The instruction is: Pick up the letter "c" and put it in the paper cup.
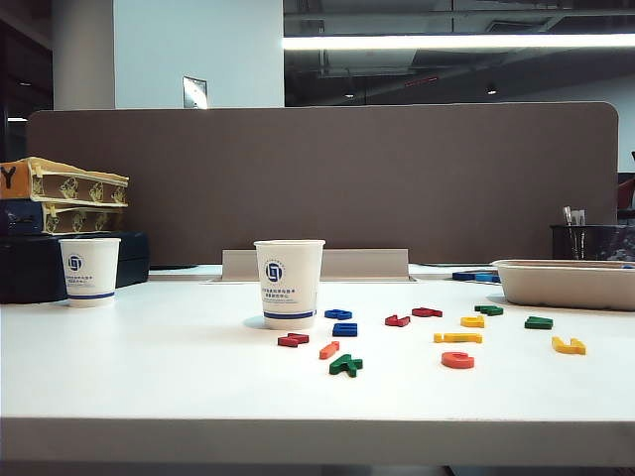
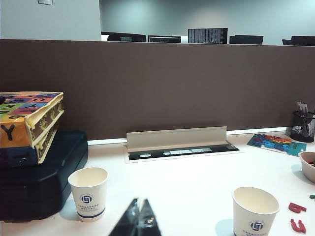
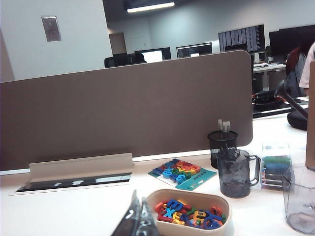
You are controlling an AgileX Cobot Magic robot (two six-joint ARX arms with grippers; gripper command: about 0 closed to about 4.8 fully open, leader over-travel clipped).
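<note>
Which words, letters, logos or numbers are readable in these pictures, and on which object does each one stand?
"Y": side of the colourful box stacked at the table's left.
Round blue logo, no readable word: the paper cup and the smaller cup.
Print lines under the logo: too small.
Letter card: blurred.

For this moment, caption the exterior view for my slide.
Red-orange letter "c" lies among scattered letters, right of the paper cup; neither tool is visible.
</note>
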